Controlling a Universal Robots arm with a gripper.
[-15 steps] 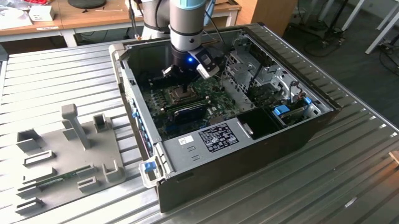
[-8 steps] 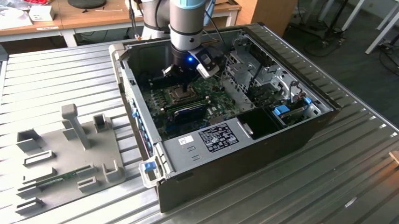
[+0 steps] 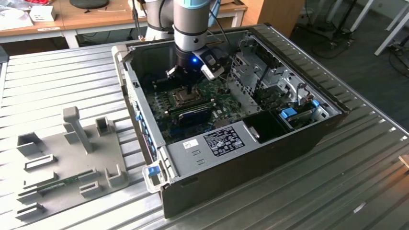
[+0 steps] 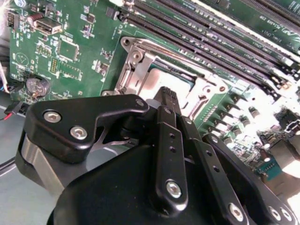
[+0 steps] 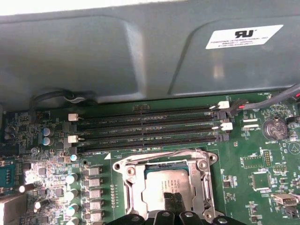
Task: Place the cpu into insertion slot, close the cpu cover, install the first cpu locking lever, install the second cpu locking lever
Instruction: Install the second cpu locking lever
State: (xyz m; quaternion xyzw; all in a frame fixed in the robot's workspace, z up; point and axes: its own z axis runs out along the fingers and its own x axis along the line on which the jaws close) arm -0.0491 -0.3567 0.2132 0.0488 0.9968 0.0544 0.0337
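The gripper (image 5: 172,202), its fingers drawn together with nothing visibly held, is poised over the cpu (image 5: 168,185), which is seated in the insertion slot (image 5: 137,197). The cpu cover (image 4: 140,63) appears lowered; pressure is best applied squarely, clear of the 4 memory slots (image 5: 150,126).

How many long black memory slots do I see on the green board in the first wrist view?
4, side by side between the grey case wall and the socket: first nearest the wall, second, third, fourth nearest the socket. None seems hidden.
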